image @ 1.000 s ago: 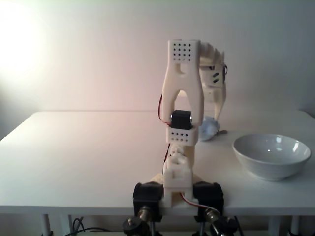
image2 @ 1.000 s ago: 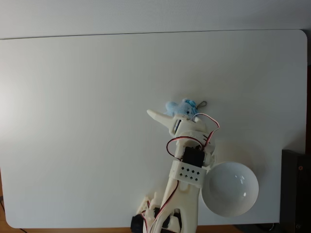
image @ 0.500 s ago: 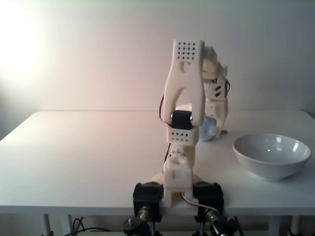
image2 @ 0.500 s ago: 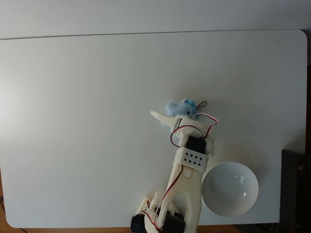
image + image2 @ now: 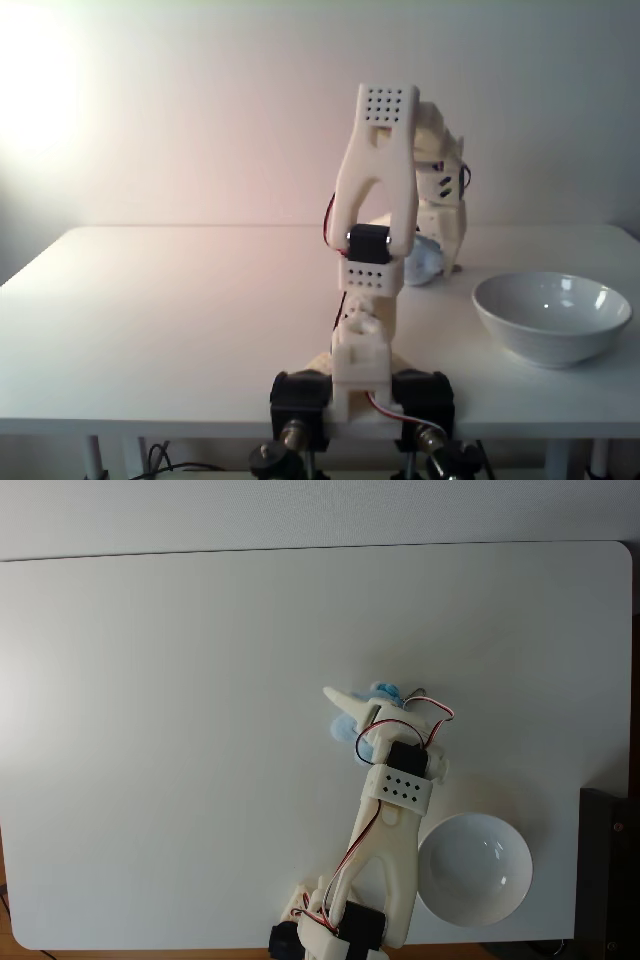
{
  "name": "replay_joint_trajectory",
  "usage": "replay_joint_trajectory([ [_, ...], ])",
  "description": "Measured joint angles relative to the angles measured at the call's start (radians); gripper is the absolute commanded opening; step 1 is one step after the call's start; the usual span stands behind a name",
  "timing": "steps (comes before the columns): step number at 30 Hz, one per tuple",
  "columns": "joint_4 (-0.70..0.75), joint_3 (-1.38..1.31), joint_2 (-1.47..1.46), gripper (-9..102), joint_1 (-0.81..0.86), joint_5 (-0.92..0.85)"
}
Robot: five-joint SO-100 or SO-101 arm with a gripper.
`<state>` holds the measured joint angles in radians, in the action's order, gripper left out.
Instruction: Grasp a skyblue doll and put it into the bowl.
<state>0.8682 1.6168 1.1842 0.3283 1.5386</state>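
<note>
From above, the white arm [image 5: 385, 860] reaches up the pale tabletop [image 5: 180, 730], its jaws down over the skyblue doll [image 5: 346, 726], which peeks out on both sides. The bowl [image 5: 474, 869] sits just beside the arm, right of it.

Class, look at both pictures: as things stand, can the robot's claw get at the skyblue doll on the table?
Probably yes. In the top-down fixed view the claw is already right over the skyblue doll, with nothing between them; the bowl sits off to the side.

Skyblue doll [image 5: 350, 723] under gripper [image 5: 362, 706], mid-table [image 5: 150, 730]; bowl [image 5: 473, 870] lower right, overhead.
</note>
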Motion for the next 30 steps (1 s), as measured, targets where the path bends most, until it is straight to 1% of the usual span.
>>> replay_joint_trajectory([
  [6,0.083,-0.009,0.000,35,-0.035,-0.009],
  [11,0.126,-0.025,0.002,20,-0.061,-0.011],
  [18,0.140,-0.029,0.015,0,-0.072,-0.011],
  [20,0.140,-0.029,0.017,-1,-0.072,-0.011],
  [30,0.140,-0.017,0.041,0,-0.074,-0.011],
])
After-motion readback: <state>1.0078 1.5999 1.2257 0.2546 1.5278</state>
